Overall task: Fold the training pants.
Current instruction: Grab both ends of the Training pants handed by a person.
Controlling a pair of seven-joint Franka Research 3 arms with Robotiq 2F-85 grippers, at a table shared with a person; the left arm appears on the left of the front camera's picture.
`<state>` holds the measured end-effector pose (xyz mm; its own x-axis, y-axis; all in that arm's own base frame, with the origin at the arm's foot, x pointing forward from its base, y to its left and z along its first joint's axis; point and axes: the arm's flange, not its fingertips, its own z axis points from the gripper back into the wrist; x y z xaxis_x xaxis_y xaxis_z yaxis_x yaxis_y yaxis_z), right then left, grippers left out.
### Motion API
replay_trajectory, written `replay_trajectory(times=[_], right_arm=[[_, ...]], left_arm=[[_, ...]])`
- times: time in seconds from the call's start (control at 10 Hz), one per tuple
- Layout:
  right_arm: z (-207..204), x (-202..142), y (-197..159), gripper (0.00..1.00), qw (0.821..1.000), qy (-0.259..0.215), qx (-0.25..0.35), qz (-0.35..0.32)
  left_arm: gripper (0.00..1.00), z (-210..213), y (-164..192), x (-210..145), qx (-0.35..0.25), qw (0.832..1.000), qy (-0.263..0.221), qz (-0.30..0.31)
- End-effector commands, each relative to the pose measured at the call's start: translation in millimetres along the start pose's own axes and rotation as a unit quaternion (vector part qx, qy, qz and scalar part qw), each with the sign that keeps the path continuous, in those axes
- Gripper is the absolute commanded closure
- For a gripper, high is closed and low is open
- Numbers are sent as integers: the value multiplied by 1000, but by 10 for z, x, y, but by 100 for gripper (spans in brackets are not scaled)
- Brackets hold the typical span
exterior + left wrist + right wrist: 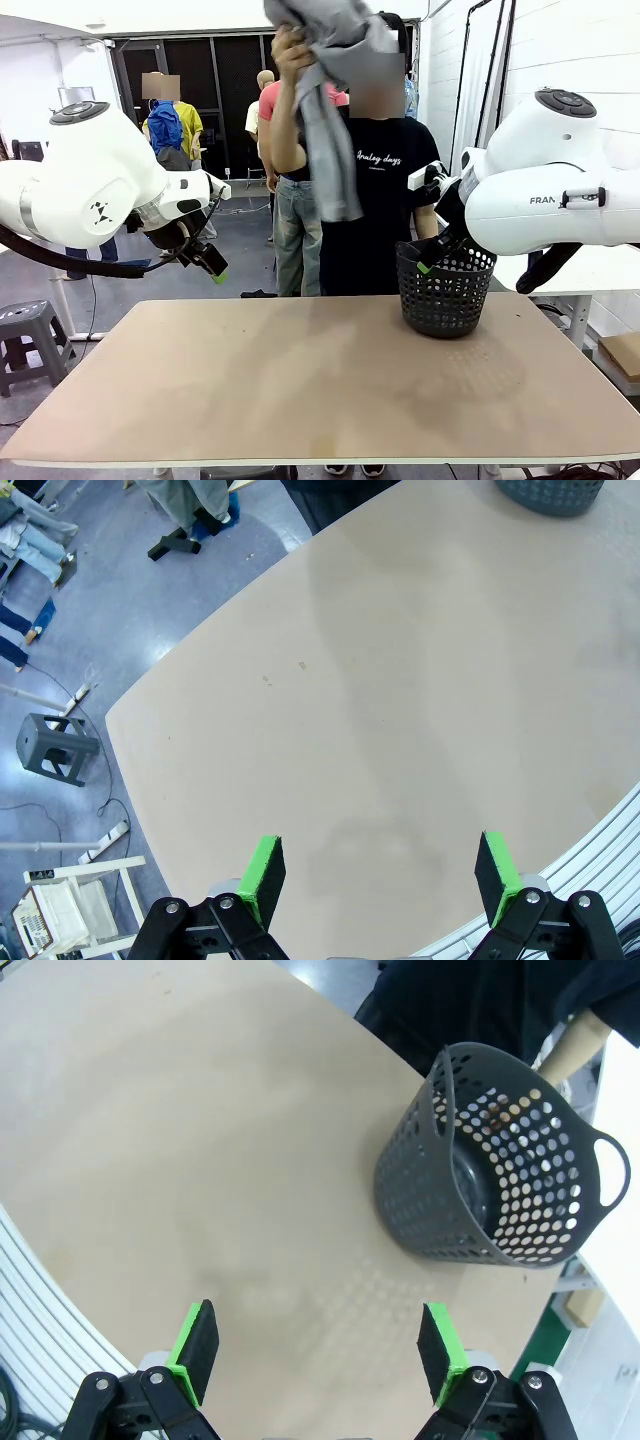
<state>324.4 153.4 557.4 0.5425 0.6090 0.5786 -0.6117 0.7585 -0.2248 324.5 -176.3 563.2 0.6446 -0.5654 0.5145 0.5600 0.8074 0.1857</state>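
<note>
Training pants [330, 130] raised, well above left gripper [214, 272]

White script on the chest of the person's black T-shirt [385, 160], just above and left of the basket [445, 295], reads "Analog days". A smaller line beneath it is too small to read. Above and right of the basket, the white right arm [545, 200] bears dark letters "FRAN", the rest hidden.

Table [250, 380]: smooth, matt tan board, faintly scuffed. Training pants [330, 120], twelve o'clock: soft, matt grey jersey cloth, creased. Basket [445, 295], two o'clock: dark perforated plastic, dull finish.
</note>
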Motion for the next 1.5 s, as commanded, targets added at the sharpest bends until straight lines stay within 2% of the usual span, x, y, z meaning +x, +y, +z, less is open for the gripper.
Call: replay_trajectory(times=[0.0,1.4], right_arm=[[-9,-8,2,0,1000,0,0,0],[-9,-8,2,0,1000,0,0,0]], left_arm=[[0,7,-12,2,-1,1000,-1,-2],[0,7,-12,2,-1,1000,-1,-2]])
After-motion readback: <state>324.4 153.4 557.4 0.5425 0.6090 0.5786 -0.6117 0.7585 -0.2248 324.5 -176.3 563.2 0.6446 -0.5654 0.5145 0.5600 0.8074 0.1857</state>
